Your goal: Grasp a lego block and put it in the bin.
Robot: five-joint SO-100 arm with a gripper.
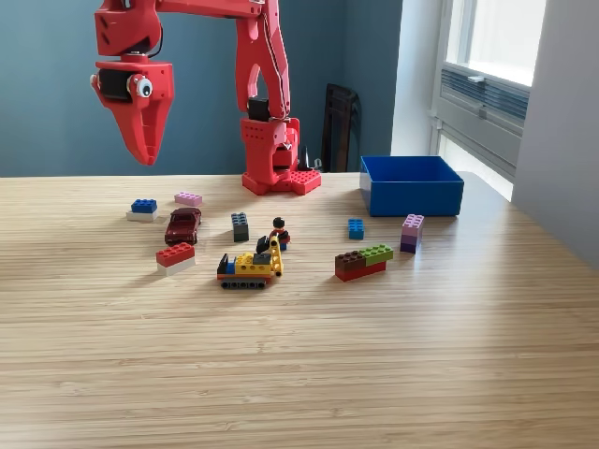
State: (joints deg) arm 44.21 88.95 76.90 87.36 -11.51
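No writing, label, brand, number or sign can be read anywhere in the exterior view. The blue bin (412,185) shows plain walls, and the lego blocks lying on the bench (299,355) to the exterior view's left of the bin carry no readable marks. The small figure (279,232) among those blocks may have a print on its front, but it is too small to tell.
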